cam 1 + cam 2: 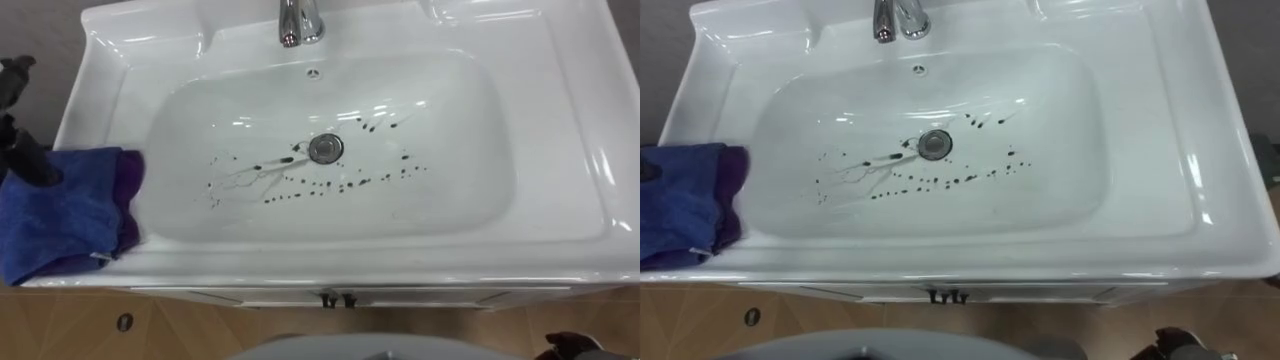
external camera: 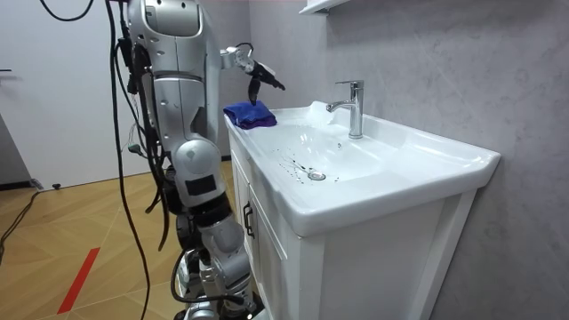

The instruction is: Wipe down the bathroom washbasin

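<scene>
Basin point(image 1: 560, 120) is still dirty, with dark specks point(image 1: 340, 186) scattered around the drain point(image 1: 325, 148), so I'd say no wiping has happened yet. The blue cloth point(image 1: 60, 215) sits on the left rim. The left hand point(image 1: 30, 158) hovers right over it, fingers loose, gripping nothing. The right hand point(image 1: 575, 345) peeks in down low, can't tell its state. Next move, I reckon: grab the cloth and drag it into the bowl.

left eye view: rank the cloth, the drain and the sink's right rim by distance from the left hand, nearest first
1. Cloth: on the sink's left ledge, right at the left hand.
2. Drain: middle of the bowl.
3. Sink's right rim: far side, opposite the hand.
</scene>
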Controlling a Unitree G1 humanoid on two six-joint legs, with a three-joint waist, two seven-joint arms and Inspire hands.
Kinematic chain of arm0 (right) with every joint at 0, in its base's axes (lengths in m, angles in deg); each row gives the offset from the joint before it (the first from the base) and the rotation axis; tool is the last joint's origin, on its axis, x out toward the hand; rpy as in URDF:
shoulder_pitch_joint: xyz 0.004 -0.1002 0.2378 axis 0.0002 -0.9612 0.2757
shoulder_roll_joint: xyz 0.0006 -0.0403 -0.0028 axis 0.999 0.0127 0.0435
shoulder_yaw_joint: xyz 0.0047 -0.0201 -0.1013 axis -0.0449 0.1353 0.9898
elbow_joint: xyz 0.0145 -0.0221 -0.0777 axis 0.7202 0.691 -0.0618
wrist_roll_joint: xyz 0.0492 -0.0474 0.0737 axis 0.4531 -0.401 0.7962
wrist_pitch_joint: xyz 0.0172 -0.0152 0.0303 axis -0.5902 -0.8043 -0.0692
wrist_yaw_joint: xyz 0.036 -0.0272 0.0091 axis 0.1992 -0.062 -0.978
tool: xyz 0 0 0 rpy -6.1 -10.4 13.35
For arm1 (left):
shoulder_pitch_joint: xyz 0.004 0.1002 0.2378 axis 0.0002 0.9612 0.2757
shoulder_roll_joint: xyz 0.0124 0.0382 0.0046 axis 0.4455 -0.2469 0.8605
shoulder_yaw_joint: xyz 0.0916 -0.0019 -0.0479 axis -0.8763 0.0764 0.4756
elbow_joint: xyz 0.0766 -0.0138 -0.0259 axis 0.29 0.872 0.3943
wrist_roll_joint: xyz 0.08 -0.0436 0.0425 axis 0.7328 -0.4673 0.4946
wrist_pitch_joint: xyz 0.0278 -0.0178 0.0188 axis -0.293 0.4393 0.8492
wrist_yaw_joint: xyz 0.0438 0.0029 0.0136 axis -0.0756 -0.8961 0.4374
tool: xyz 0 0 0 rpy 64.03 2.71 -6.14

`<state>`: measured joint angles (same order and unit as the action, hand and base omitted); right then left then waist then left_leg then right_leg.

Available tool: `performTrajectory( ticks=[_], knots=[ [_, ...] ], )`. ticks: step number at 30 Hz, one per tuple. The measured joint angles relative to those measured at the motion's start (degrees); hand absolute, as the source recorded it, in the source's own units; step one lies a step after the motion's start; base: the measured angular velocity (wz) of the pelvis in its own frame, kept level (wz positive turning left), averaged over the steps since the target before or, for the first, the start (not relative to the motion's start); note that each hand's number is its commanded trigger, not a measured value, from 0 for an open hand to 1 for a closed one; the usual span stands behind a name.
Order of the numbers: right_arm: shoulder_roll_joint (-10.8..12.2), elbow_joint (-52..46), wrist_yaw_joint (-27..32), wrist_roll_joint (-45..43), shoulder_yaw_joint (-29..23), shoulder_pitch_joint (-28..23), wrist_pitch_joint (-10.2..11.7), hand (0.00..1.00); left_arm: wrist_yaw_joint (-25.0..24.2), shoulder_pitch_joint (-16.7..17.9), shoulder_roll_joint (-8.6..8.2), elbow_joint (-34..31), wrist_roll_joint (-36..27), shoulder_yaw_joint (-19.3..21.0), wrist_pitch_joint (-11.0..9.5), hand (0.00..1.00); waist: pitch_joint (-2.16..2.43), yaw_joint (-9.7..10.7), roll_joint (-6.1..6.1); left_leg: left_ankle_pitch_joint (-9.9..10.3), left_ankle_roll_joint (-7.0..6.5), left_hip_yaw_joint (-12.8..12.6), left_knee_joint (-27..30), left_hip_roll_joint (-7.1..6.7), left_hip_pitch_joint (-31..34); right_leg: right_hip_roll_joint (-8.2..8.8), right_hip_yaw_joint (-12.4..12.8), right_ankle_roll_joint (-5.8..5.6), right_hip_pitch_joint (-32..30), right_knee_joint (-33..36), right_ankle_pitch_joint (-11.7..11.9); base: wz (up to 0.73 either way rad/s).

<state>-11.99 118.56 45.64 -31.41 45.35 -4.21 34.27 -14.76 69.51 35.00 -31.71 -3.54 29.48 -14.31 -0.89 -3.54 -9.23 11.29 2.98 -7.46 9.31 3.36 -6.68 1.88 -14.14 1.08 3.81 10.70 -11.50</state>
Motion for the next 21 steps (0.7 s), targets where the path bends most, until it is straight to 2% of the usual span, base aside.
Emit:
performTrajectory(
  ticks=[3, 8, 9, 11, 13, 15, 21],
  knots=[
    [0.0, 0.08, -0.04, 0.73, 0.04, -0.05, -0.09, 0.0, 0.03, 1.73, -2.36, 1.63, 0.02, -0.76, 0.01, 0.0, 0.04, -0.06, 0.17, 0.0, 0.0, -0.07, 0.03, 0.02, 0.03, -0.01, -0.03, 0.0, 0.03, 0.05, 0.0, 0.01],
    [0.0, 0.25, 0.0, 0.68, 0.14, -0.19, -0.12, 0.0, 0.18, 2.78, -4.14, 3.29, 0.3, -1.88, -0.03, 0.0, 0.33, -0.19, 0.53, 0.0, 0.0, -0.09, 0.12, 0.02, -0.04, -0.05, -0.11, 0.0, 0.15, 0.11, 0.0, 0.0],
    [0.0, 0.15, 0.03, 0.63, 0.5, -0.15, -0.12, 0.0, 0.25, 2.79, -4.58, 3.3, 0.77, -1.9, -0.04, 0.0, 0.5, -0.22, 0.55, 0.0, 0.0, -0.06, 0.13, 0.01, -0.06, 0.01, -0.1, 0.0, 0.17, 0.16, 0.0, 0.0],
    [-0.07, 0.14, 0.01, 0.23, 2.61, -0.09, -0.25, 0.0, 0.6, 2.81, -5.18, 3.68, 0.85, -2.23, -0.02, 0.0, 0.53, -0.44, 0.86, 0.0, 0.0, 0.01, 0.12, 0.0, -0.25, 0.0, 0.0, 0.0, 0.15, 0.47, 0.0, -0.02],
    [-0.06, 0.18, -0.05, 0.12, 4.28, -0.02, -0.35, 0.0, 1.54, 2.89, -6.37, 4.39, 1.34, -3.23, 0.19, 0.0, 0.57, -0.41, 0.97, 0.0, 0.0, -0.01, 0.11, 0.0, -0.6, -0.15, 0.04, 0.0, 0.16, 0.95, 0.0, -0.06],
    [-0.04, 0.22, -0.43, -0.04, 4.98, -0.1, -0.46, 0.0, 2.83, 3.06, -8.45, 4.81, 2.47, -4.18, 0.38, 0.0, 0.58, -0.2, 1.07, 0.0, 0.0, -0.16, 0.08, -0.07, -0.72, -0.02, 0.11, 0.0, 0.26, 0.94, -0.01, 0.0],
    [-0.04, 0.19, -0.7, -0.1, 4.97, -0.65, -2.83, 0.0, 5.07, 3.1, -9.41, 4.97, 2.49, -4.4, 1.3, 0.0, 0.59, 0.04, 2.0, 0.0, 0.0, -0.33, 0.09, -0.04, -1.16, 0.0, 0.55, 0.03, 0.29, 0.99, -0.04, 0.0]
  ],
)
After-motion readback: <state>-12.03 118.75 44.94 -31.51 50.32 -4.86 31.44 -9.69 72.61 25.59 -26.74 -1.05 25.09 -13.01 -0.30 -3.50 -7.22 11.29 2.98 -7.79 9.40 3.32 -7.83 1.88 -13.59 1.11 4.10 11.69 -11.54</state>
